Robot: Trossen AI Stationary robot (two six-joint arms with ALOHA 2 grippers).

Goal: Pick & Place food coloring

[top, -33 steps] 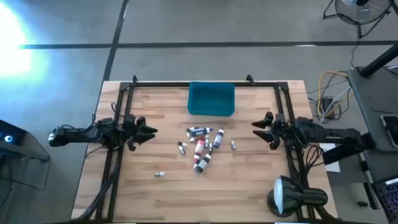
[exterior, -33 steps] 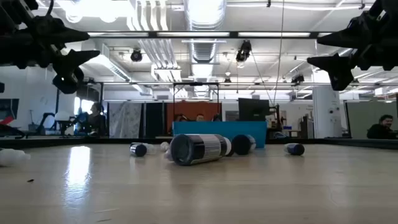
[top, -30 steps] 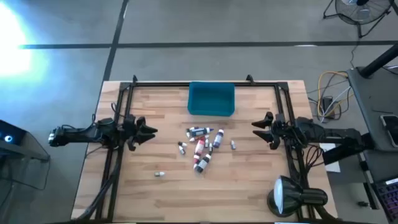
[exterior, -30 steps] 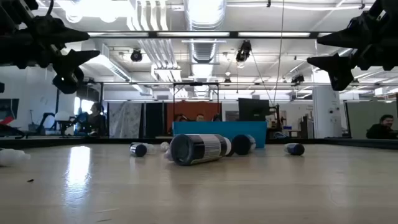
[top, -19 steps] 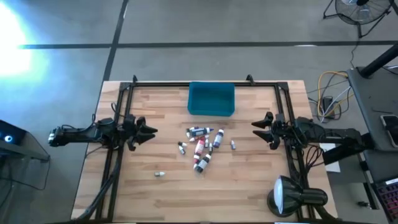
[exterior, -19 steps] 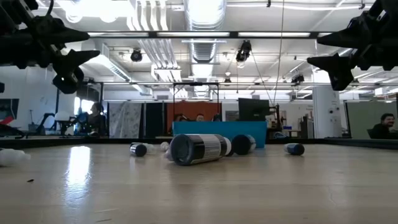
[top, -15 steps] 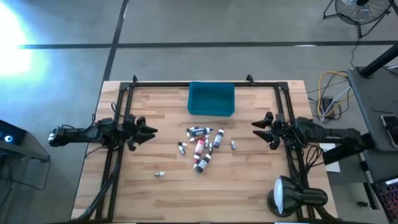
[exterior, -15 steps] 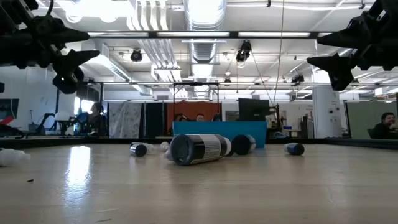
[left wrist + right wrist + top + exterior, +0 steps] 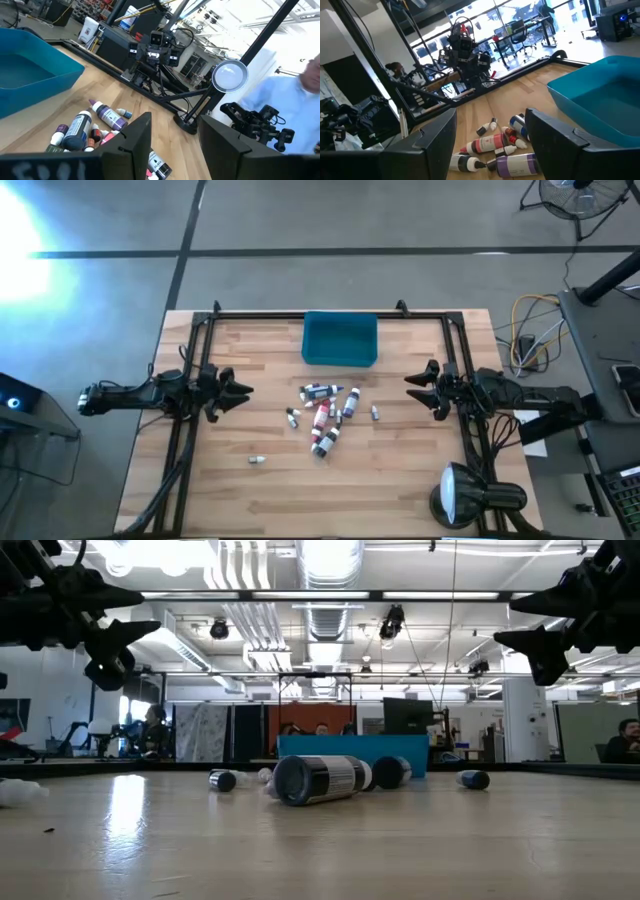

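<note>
Several tiny food coloring bottles (image 9: 325, 415) with white pointed caps lie on their sides in a heap at the table's middle; they also show in the left wrist view (image 9: 95, 127) and the right wrist view (image 9: 495, 145). One bottle (image 9: 257, 460) lies apart toward the near left, another (image 9: 375, 413) just right of the heap. My left gripper (image 9: 243, 392) hovers open over the table's left side, pointing at the heap. My right gripper (image 9: 412, 381) hovers open over the right side, facing it. Both are raised above the table in the low view.
A teal bin (image 9: 340, 339) stands open at the far middle of the table, just beyond the heap. A black frame rail (image 9: 330, 314) runs round the table. A lamp (image 9: 462, 494) stands at the near right corner. People sit in the room beyond.
</note>
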